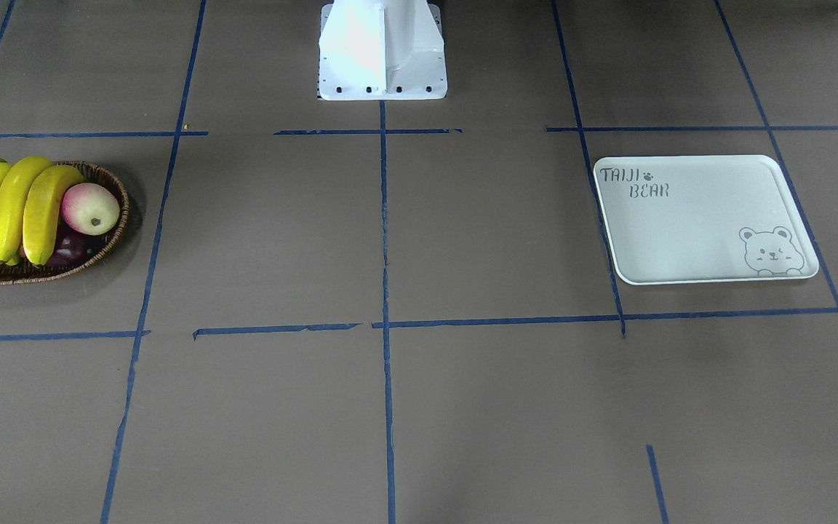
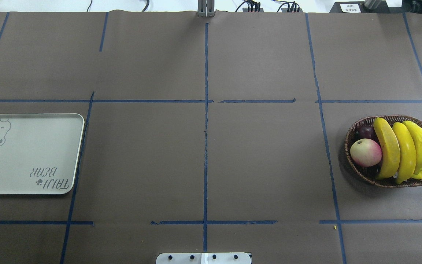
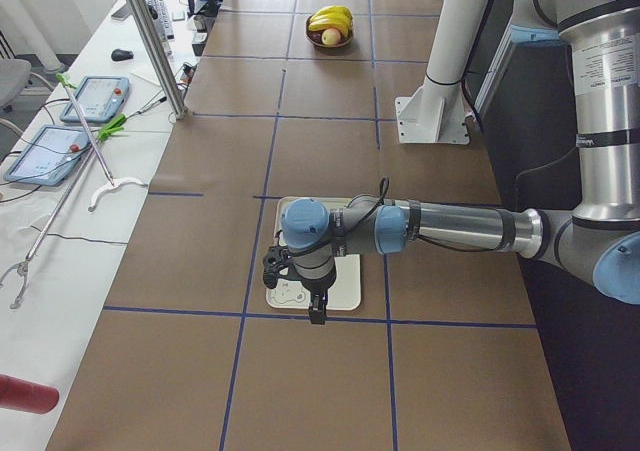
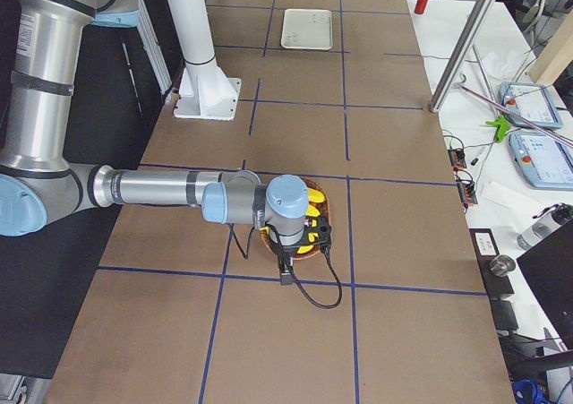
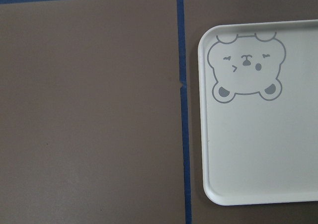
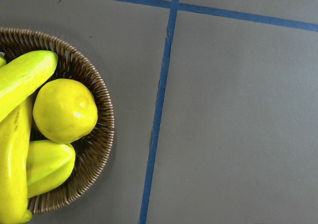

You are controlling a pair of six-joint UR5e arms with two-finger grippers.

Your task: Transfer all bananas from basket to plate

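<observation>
In the front-facing view, the bananas (image 1: pixel 8 211) are piled in the basket (image 1: pixel 115 236) beside an apple (image 1: pixel 90 209), well apart from the plate (image 1: pixel 695 225). From the sides, the left gripper (image 3: pixel 316 314) is seen above the plate and the right gripper (image 4: pixel 286 277) above the basket; how far either is open cannot be told. Only the right wrist view shows a round yellow fruit (image 6: pixel 64 110) wedged beside the bananas.

brown table (image 2: pixel 262 165) (blue tape grid (image 2: pixel 206 146)), white side bench (image 3: pixel 50 331), metal post (image 3: pixel 152 41)
</observation>
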